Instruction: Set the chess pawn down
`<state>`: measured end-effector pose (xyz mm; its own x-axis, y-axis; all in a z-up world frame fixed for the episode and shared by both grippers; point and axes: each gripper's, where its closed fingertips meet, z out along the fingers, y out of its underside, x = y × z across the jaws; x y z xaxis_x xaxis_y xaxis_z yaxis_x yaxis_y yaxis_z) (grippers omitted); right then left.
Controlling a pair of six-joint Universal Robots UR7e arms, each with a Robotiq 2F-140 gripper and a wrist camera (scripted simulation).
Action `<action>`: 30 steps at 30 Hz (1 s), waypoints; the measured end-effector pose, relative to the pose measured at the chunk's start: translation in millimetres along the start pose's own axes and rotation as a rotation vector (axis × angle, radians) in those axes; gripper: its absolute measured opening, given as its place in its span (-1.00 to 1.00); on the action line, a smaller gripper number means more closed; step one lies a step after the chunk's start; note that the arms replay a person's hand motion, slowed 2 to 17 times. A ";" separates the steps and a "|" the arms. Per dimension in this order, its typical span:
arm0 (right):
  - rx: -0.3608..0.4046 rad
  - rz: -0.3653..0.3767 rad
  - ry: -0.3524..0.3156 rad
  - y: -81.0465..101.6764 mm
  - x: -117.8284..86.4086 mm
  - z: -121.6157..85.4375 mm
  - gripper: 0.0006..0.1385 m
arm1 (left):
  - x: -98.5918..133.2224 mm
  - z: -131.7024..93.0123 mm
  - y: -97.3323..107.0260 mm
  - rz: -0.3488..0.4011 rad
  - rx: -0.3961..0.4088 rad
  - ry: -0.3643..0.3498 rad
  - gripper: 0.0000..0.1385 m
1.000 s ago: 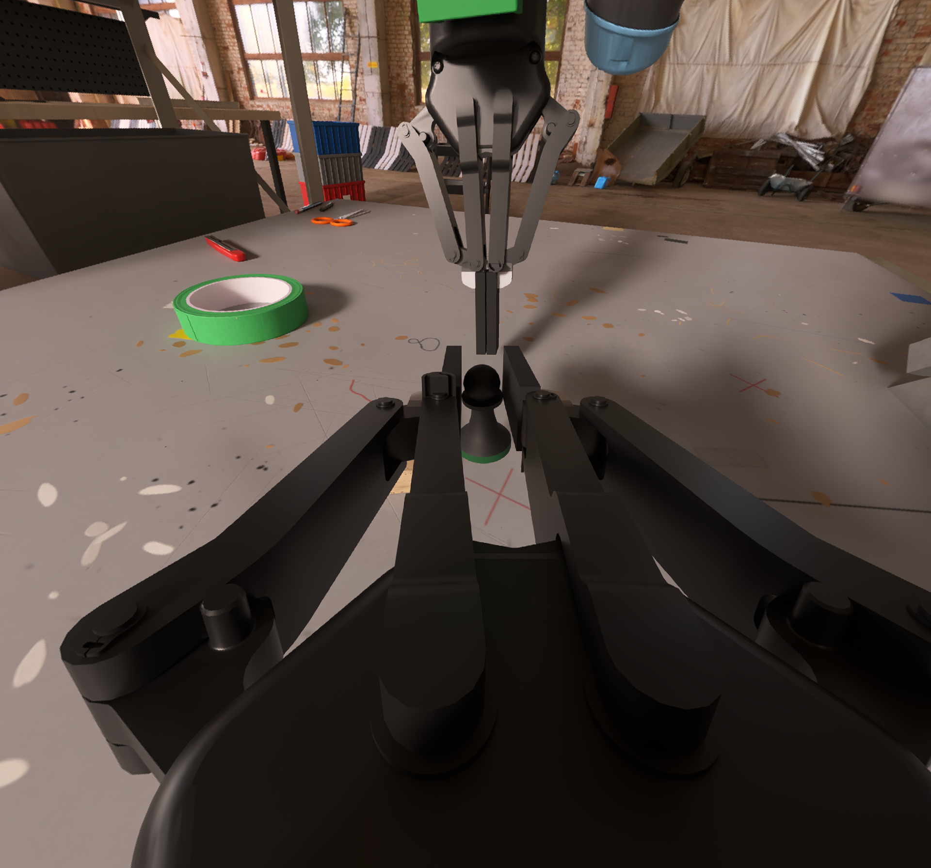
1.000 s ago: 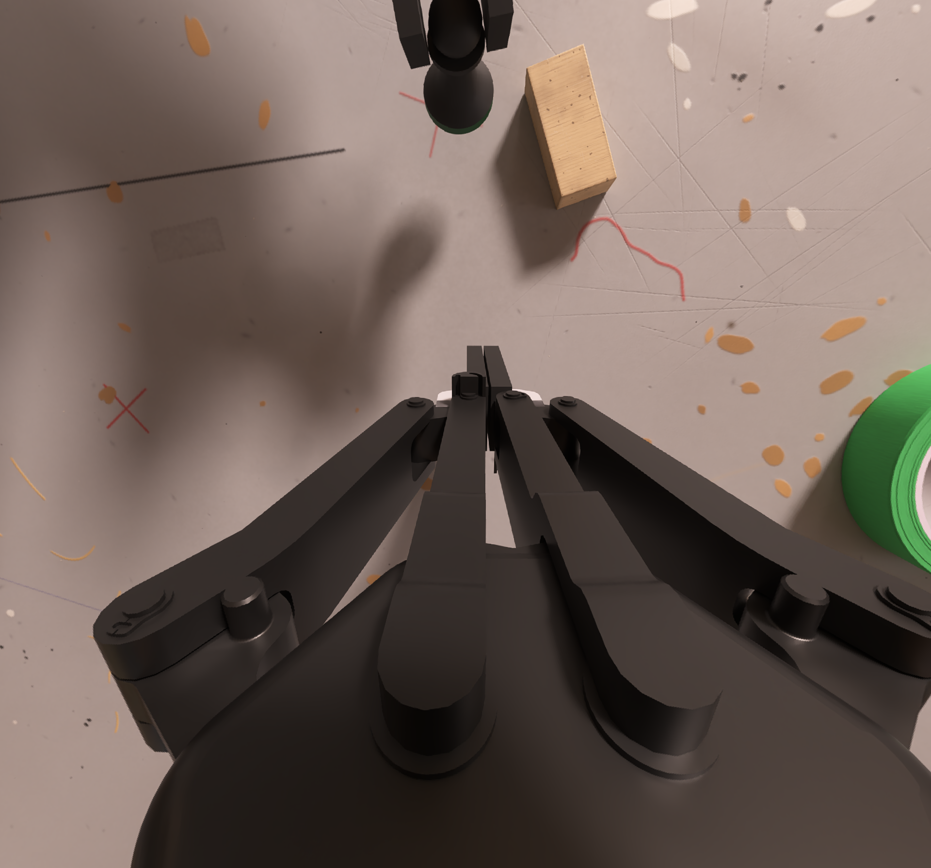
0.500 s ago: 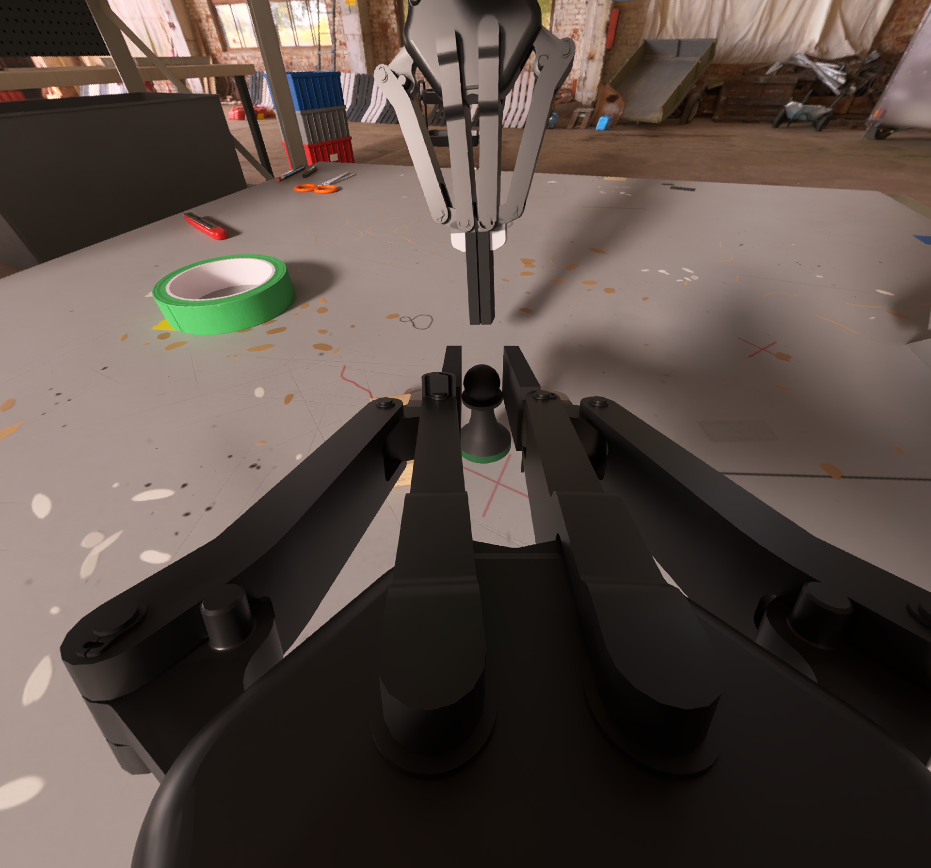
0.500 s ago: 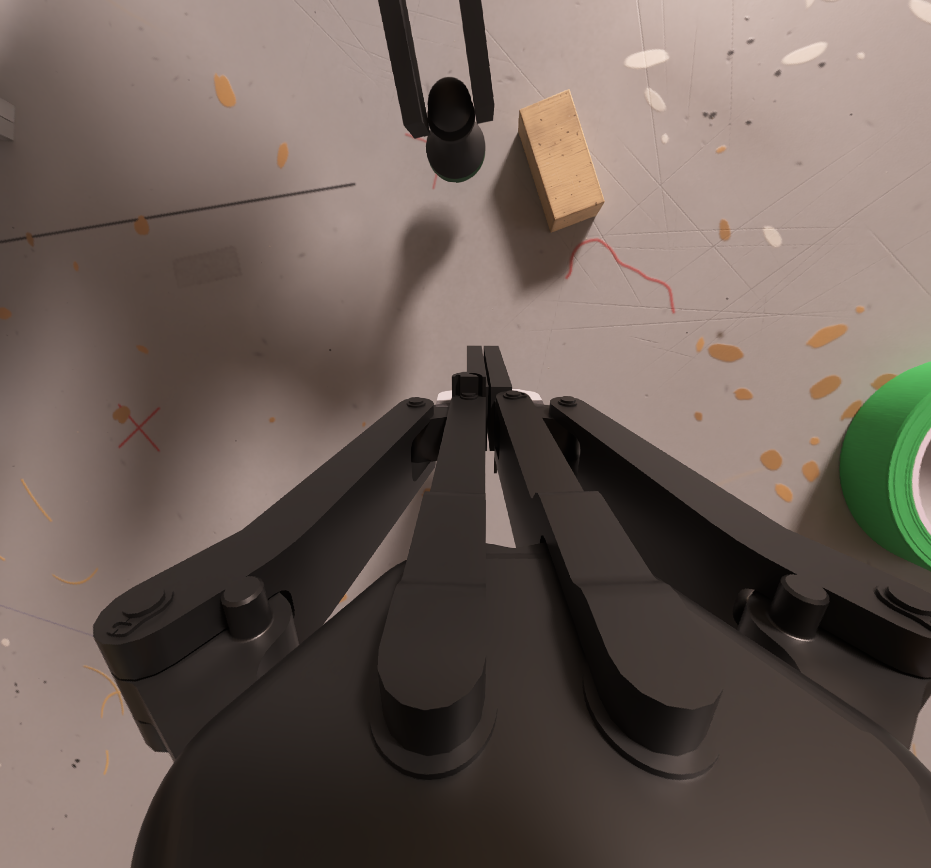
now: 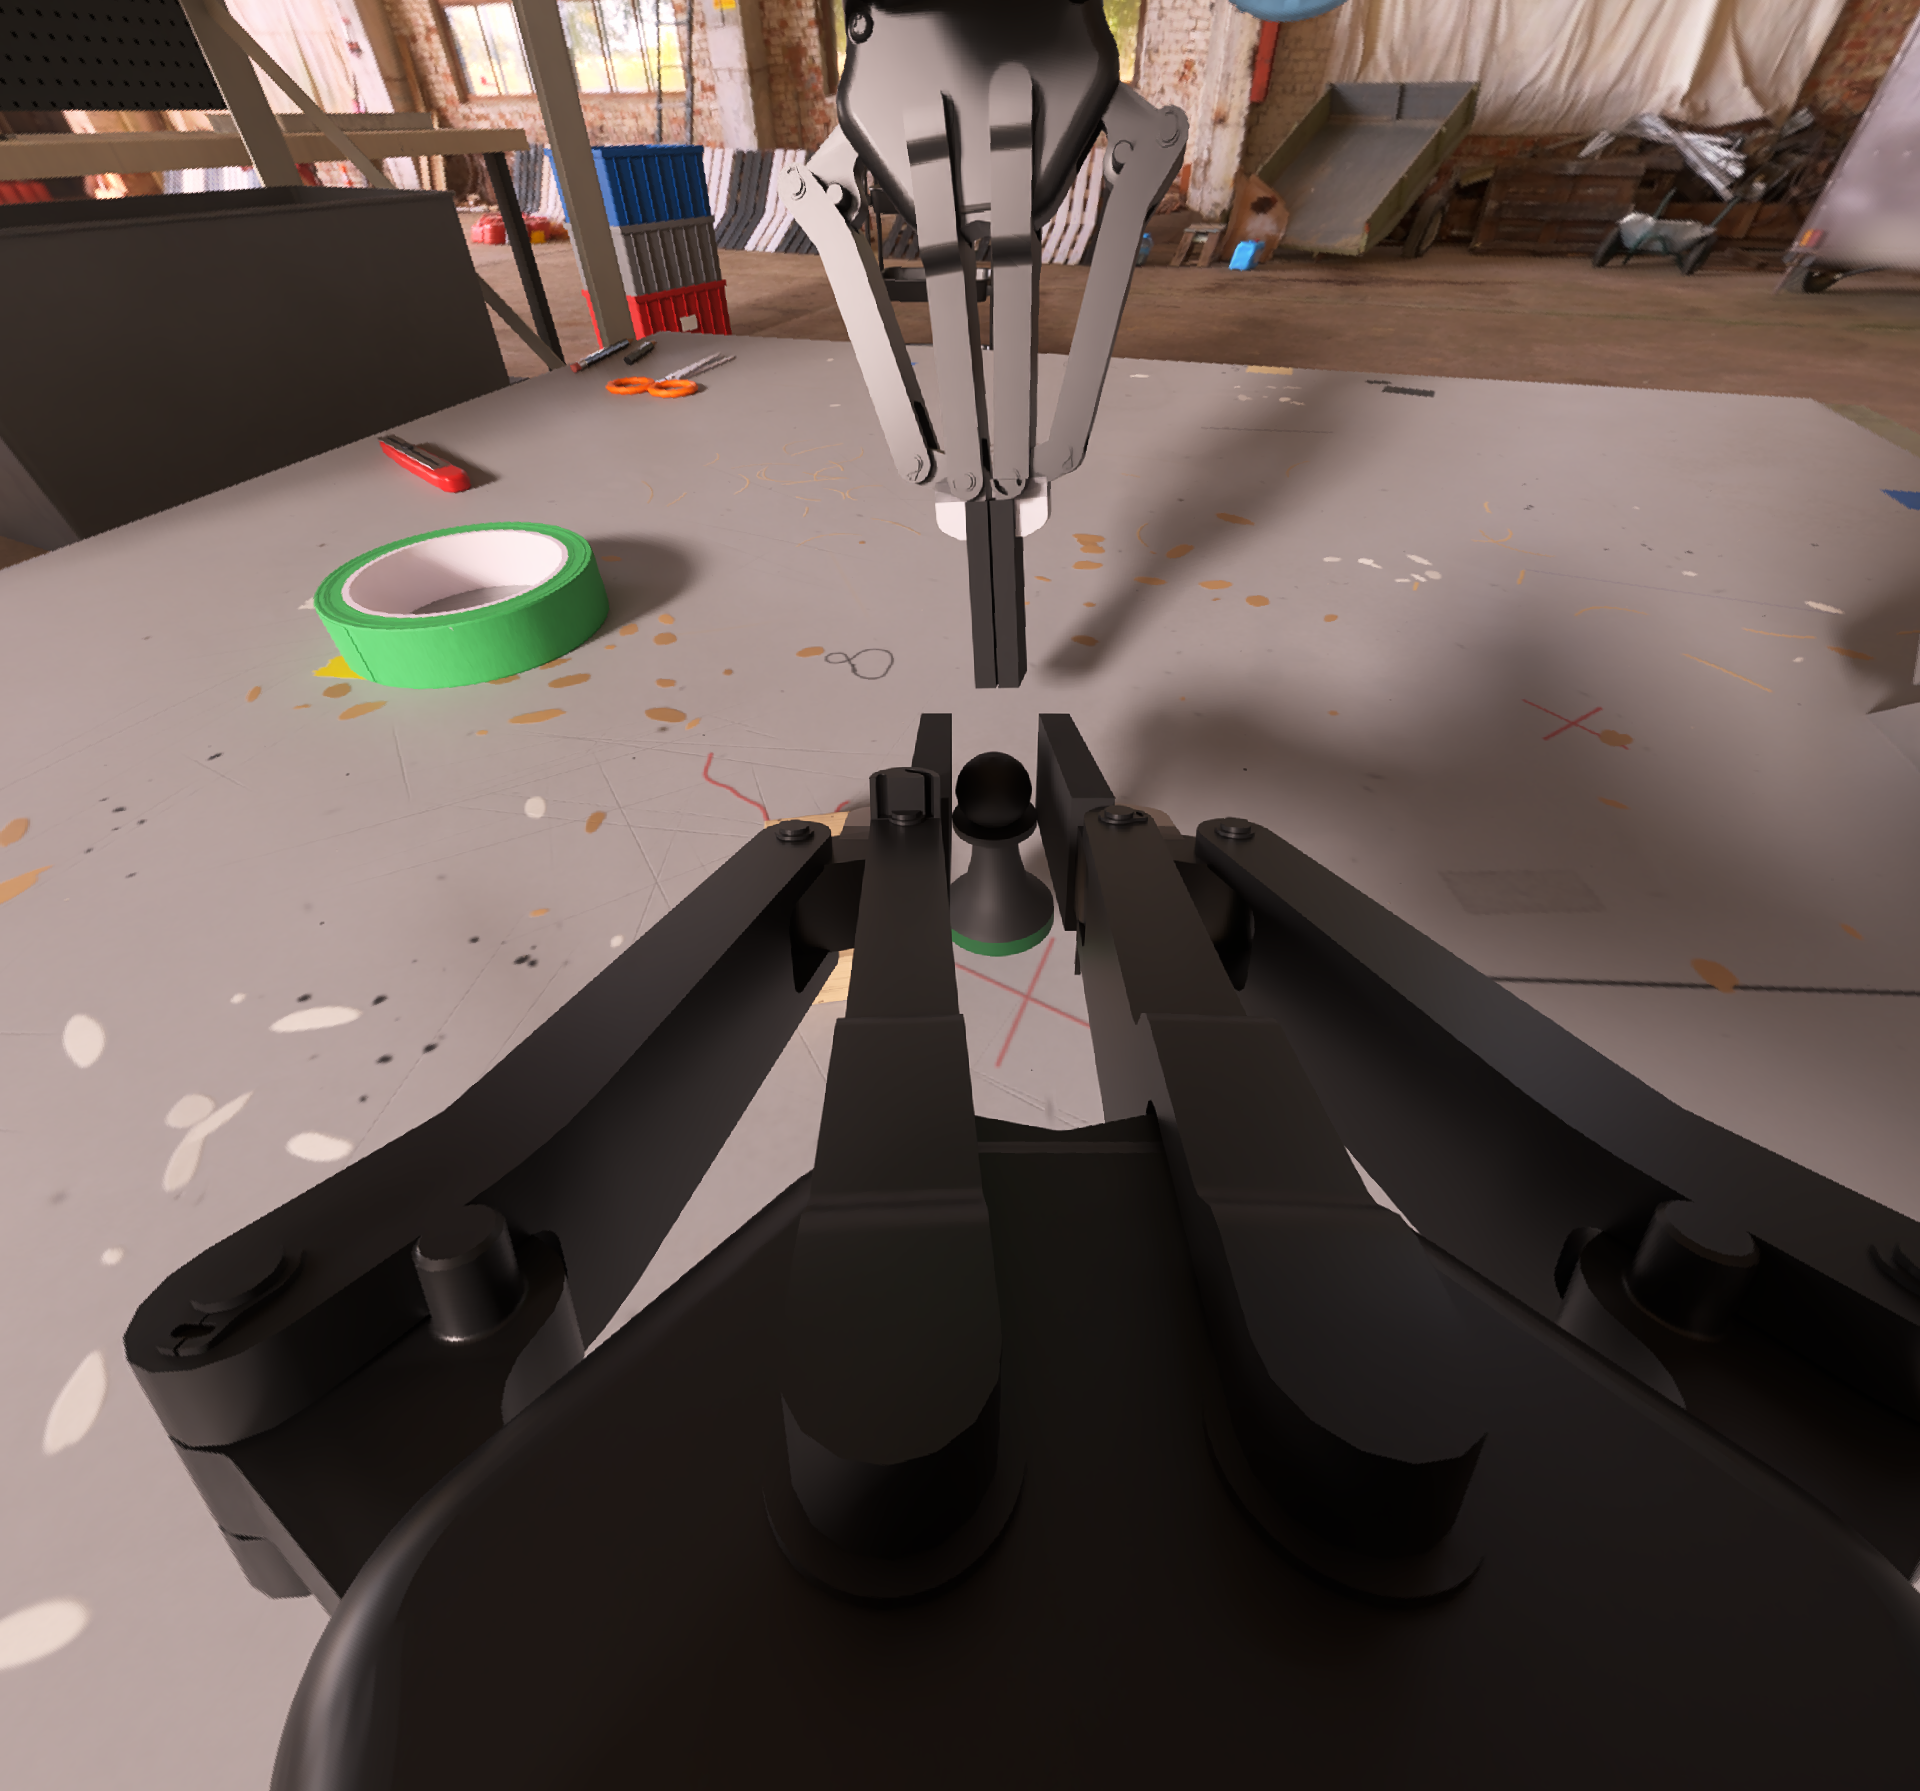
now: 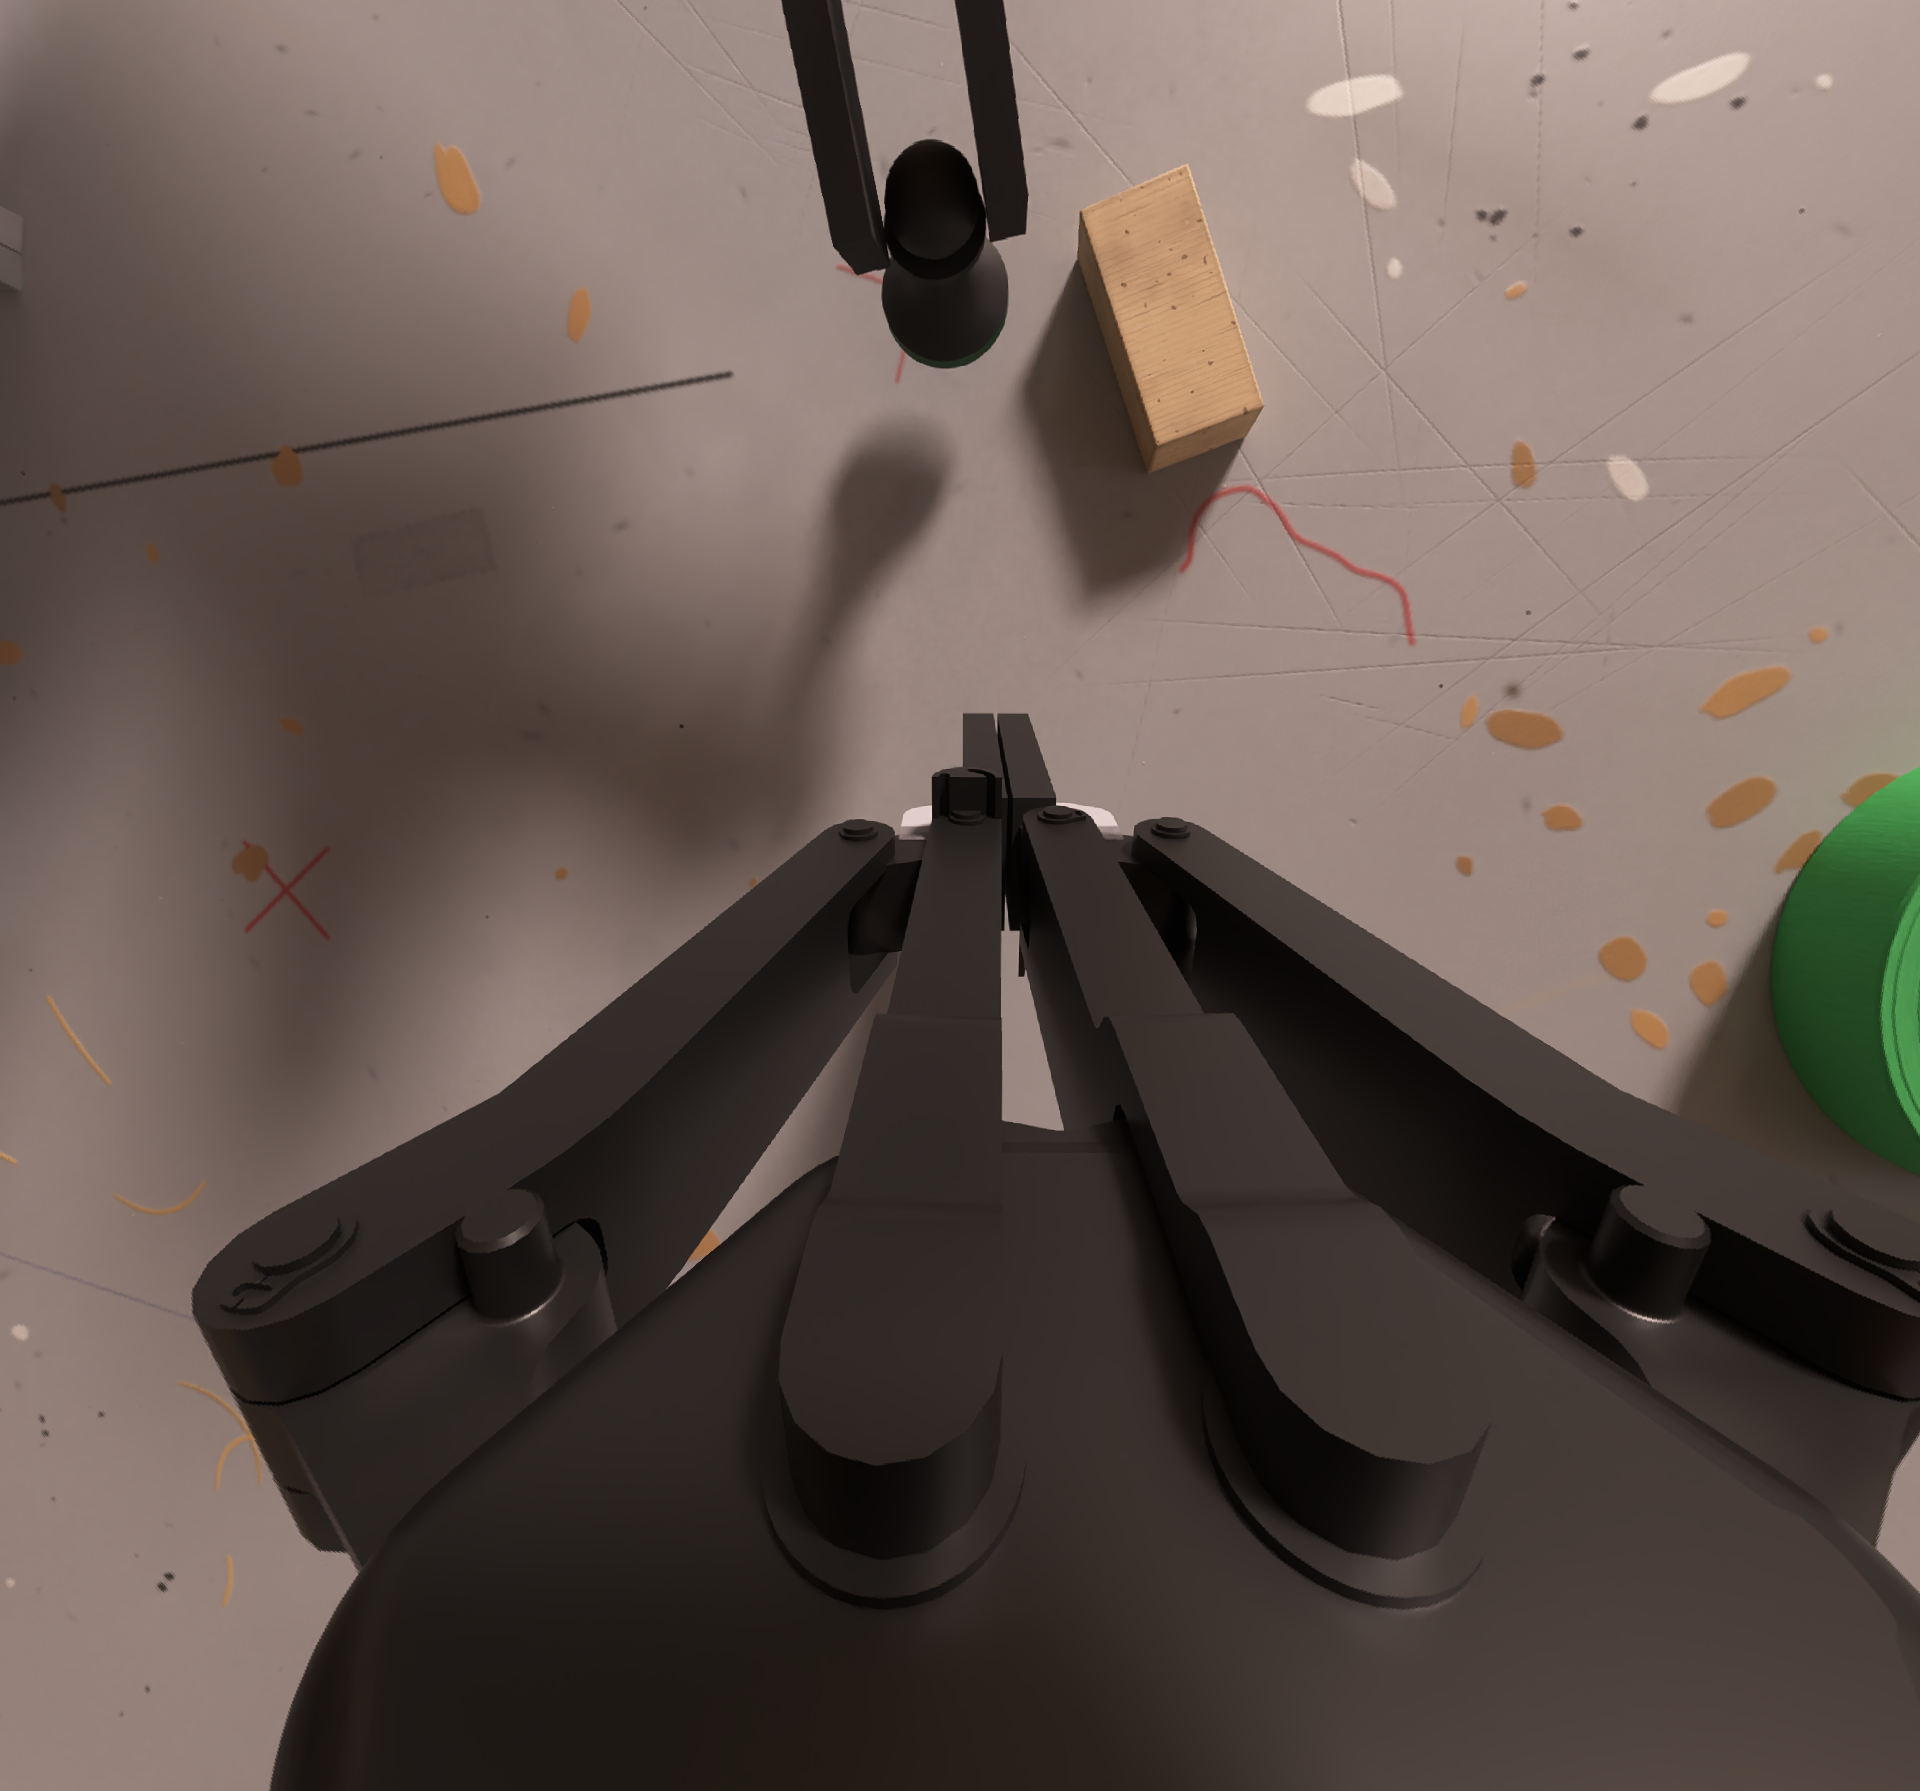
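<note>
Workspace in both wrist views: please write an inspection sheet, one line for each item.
Surface: grey table, paint-flecked, red crosses marked.
Job's things: black chess pawn, upright, green base, between the left gripper's fingers; contact with the table cannot be told.
Clutter: wooden block beside the pawn; green tape roll; red knife; orange scissors.
Grippers: left gripper around the pawn's head; right gripper shut, empty, raised.
Cables: nothing seen.
Surroundings: brick hall, windows, stacked crates.

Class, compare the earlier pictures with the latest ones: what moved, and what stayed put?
The right gripper, shut and empty, rose away from the table. The left gripper stayed clamped on the chess pawn; whether it touches the table is unclear. Wooden block and green tape roll unmoved.
</note>
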<state>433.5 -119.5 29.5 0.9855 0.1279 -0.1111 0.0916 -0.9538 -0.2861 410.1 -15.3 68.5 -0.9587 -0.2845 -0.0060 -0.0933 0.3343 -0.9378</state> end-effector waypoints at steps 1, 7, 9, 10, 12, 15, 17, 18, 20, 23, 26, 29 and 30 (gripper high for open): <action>-0.001 0.003 -0.001 0.2 0.3 0.0 -0.99 | -0.1 -0.1 -0.1 -0.001 0.001 0.000 -0.68; -0.021 0.007 0.000 1.1 1.2 0.7 -0.99 | -0.6 -0.5 -0.6 -0.007 0.006 0.001 -0.68; -0.028 0.005 0.002 1.2 1.3 0.9 -0.99 | -0.7 -0.7 -0.7 -0.008 0.008 0.001 -0.68; -0.031 0.003 0.004 1.2 1.4 1.0 -0.99 | -0.7 -0.8 -0.8 -0.008 0.008 0.001 -0.68; -0.035 -0.001 0.007 1.0 1.5 1.1 -0.99 | -0.9 -1.0 -1.0 -0.009 0.010 0.000 -0.68; -0.040 -0.005 0.010 1.1 1.3 1.2 -0.99 | -0.8 -1.1 -1.1 -0.009 0.012 0.001 -0.68; -0.042 -0.006 0.013 1.2 1.2 1.3 -0.99 | -0.9 -1.1 -1.2 -0.010 0.013 0.001 -0.68; -0.043 -0.006 0.016 1.2 1.2 1.3 -0.99 | -0.9 -1.2 -1.2 -0.010 0.013 0.001 -0.68; -0.045 -0.007 0.025 1.2 1.1 1.3 -0.99 | -1.0 -1.2 -1.2 -0.011 0.014 0.001 -0.68; -0.051 -0.004 0.040 1.2 0.9 1.4 -0.99 | -1.1 -1.3 -1.2 -0.013 0.014 0.002 -0.68; -0.061 0.008 0.052 1.3 0.7 1.5 -0.99 | -1.0 -1.1 -1.1 -0.014 0.013 0.004 -0.68; -0.075 0.028 0.056 1.4 0.8 1.6 -0.99 | -0.9 -0.9 -0.8 -0.014 0.012 0.005 -0.68; -0.080 0.038 0.053 1.4 0.9 1.7 -0.99 | -0.9 -0.9 -0.8 -0.014 0.011 0.005 -0.68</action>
<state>434.2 -120.2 27.4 0.9945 0.0786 -0.0688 0.0629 -0.9766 -0.2057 410.8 -14.6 69.6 -0.9587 -0.2842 0.0090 -0.1037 0.3203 -0.9416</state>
